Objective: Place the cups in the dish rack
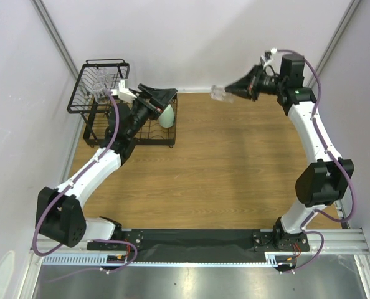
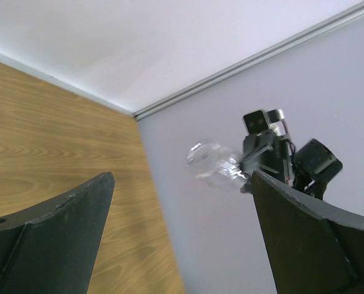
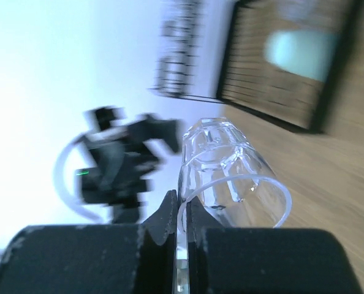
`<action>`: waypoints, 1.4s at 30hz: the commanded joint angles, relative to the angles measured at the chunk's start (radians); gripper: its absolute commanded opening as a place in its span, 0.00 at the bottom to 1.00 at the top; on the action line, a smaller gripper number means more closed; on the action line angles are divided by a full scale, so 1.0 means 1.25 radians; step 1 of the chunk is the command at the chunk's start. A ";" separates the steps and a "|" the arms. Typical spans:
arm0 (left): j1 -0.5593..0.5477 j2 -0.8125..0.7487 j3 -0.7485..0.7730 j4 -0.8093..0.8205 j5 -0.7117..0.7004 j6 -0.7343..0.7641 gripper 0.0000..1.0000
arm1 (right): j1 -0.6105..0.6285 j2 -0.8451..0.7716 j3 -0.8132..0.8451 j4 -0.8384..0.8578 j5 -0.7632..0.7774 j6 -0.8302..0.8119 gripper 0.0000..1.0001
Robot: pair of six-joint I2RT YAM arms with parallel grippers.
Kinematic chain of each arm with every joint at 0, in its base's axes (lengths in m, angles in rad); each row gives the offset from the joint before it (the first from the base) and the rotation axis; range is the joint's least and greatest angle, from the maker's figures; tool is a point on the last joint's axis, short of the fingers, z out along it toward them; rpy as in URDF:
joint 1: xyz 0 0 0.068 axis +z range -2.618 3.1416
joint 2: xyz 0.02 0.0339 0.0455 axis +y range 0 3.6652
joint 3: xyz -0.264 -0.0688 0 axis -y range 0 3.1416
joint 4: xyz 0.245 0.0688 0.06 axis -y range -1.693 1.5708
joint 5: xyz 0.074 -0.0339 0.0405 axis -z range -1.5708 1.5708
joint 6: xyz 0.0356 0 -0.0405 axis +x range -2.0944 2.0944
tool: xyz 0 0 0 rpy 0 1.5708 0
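Observation:
My right gripper (image 1: 233, 91) is shut on the rim of a clear glass cup (image 1: 219, 93), held in the air near the back wall; the cup fills the right wrist view (image 3: 231, 174), pinched at the wall, and shows in the left wrist view (image 2: 211, 164). The black wire dish rack (image 1: 119, 106) stands at the back left. A mint-green tumbler (image 1: 167, 116) sits on its low tray. A clear cup (image 1: 101, 87) lies in the raised basket. My left gripper (image 1: 162, 96) is open and empty, above the low tray beside the tumbler.
White walls close the left, back and right sides. The wooden table (image 1: 235, 168) stretches between the arms. The rack appears blurred in the right wrist view (image 3: 280, 67).

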 commanded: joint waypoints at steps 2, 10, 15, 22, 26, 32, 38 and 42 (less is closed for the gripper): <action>-0.020 -0.049 -0.032 0.173 -0.074 -0.095 1.00 | 0.042 0.024 0.092 0.361 -0.104 0.272 0.00; -0.080 -0.037 -0.031 0.297 -0.098 -0.089 1.00 | 0.128 0.059 0.091 0.502 -0.120 0.409 0.00; -0.107 -0.038 -0.069 0.390 -0.112 -0.120 1.00 | 0.148 0.061 0.103 0.509 -0.118 0.403 0.00; -0.134 -0.026 -0.061 0.430 -0.111 -0.112 1.00 | 0.186 0.060 0.094 0.504 -0.120 0.399 0.00; -0.140 -0.021 -0.050 0.421 -0.107 -0.095 0.99 | 0.204 0.052 0.093 0.495 -0.120 0.392 0.00; -0.146 -0.028 -0.040 0.396 -0.121 -0.075 0.99 | 0.219 0.047 0.097 0.489 -0.123 0.383 0.00; -0.149 -0.021 -0.029 0.408 -0.123 -0.078 0.89 | 0.225 0.043 0.082 0.490 -0.123 0.387 0.00; -0.150 -0.025 -0.038 0.414 -0.133 -0.083 0.71 | 0.234 0.045 0.075 0.499 -0.126 0.392 0.00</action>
